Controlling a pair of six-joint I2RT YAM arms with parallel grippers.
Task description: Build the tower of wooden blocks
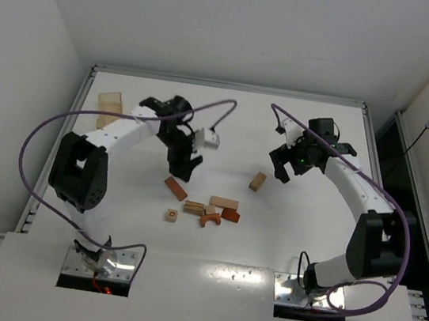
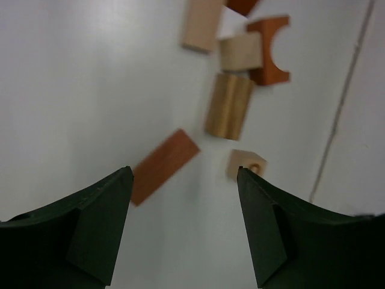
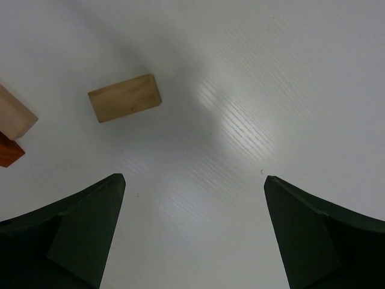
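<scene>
- The wood block tower (image 1: 210, 209) is unbuilt: its pieces lie loose on the white counter (image 1: 307, 237), in front of and between the two arms.
- Nearest the arm bases sits a small pale cube (image 1: 171, 215) with a round hole in its face, a little apart from the rest.
- Just right of it is a tight cluster: a reddish-brown arch (image 1: 210, 221), a tan block (image 1: 193, 207), a small reddish block (image 1: 231, 215) and a pale bar (image 1: 224, 202) on the far side.
- A reddish-brown bar (image 1: 176, 188) lies flat and angled, up-left of the cluster.
- The left hand (image 1: 184, 168) hangs just beyond that bar, its fingers apart with only bare counter between them. In the wrist view the bar's end lies beside one fingertip.
- A lone tan block (image 1: 257, 182) lies farther right, apart from the cluster.
- The right hand (image 1: 283, 172) hovers near that block, its fingers spread wide over bare counter and holding nothing.
- Far left, near the back edge, stands a larger pale wooden box (image 1: 111, 101).
</scene>
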